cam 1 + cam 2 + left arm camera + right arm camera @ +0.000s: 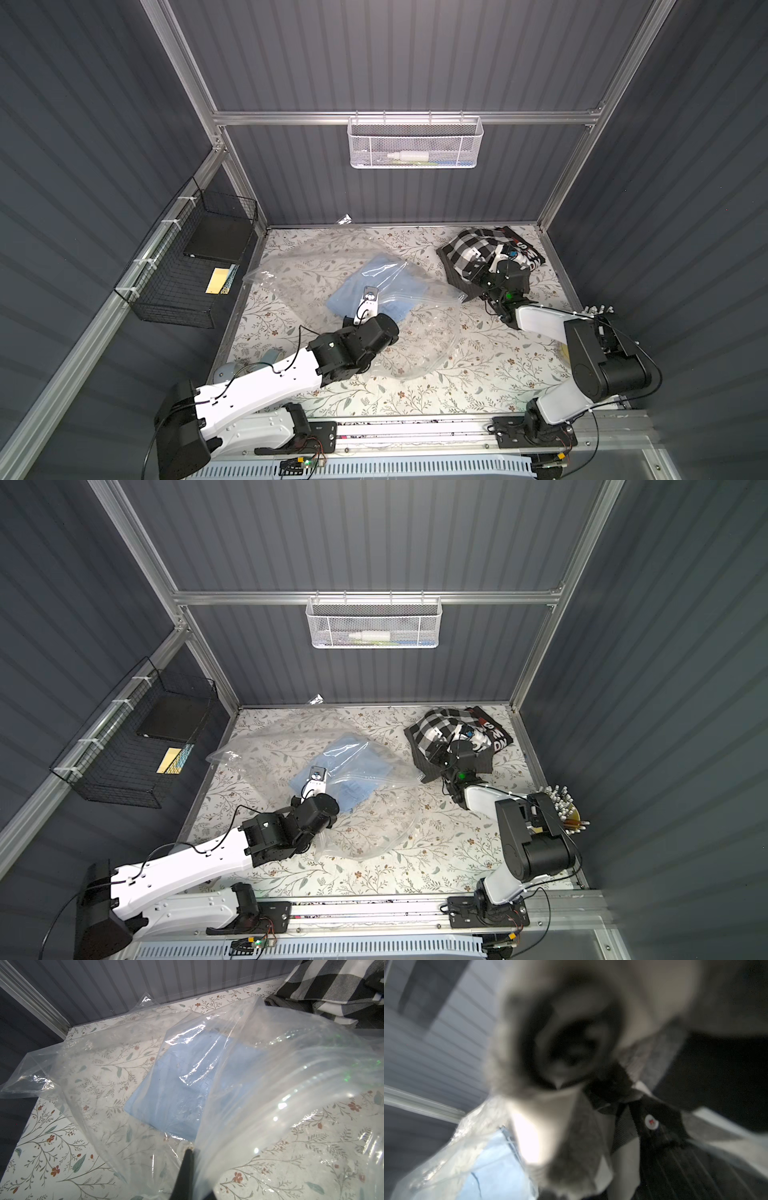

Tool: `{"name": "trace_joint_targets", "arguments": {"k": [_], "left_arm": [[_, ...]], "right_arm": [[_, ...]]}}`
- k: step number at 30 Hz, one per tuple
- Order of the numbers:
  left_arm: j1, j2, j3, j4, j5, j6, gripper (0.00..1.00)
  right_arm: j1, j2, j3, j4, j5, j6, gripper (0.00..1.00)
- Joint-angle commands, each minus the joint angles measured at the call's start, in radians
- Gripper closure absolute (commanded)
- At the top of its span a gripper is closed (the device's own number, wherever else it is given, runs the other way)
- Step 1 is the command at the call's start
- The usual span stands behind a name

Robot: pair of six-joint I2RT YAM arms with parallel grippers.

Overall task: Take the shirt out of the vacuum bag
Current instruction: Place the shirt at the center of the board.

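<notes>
The left jaws clamp shut on the edge of the vacuum bag (pixel 291 1084), the blue shirt (pixel 176 1095) lying inside just beyond them, while the right jaws sit closed among checked clothes (pixel 465 245) alongside.

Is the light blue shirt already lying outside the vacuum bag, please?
No, the left wrist view shows the folded light blue shirt lying inside the vacuum bag, seen through its clear plastic.
</notes>
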Motion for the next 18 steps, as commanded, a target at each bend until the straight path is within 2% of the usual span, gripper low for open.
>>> {"name": "trace_joint_targets", "arguments": {"k": [1,10,18], "left_arm": [[-0.002,-0.025,0.012,-0.015,-0.033,0.012,1.0],[-0.002,-0.015,0.013,-0.01,-0.039,0.016,1.0],[-0.002,-0.013,0.014,-0.01,-0.042,0.021,1.0]], "right_arm": [[0.001,-0.013,0.025,0.013,-0.008,0.05,1.0],[-0.001,-0.05,0.014,0.137,-0.177,0.311,1.0],[0.005,-0.033,-0.077,0.342,-0.207,0.472,1.0]]}}
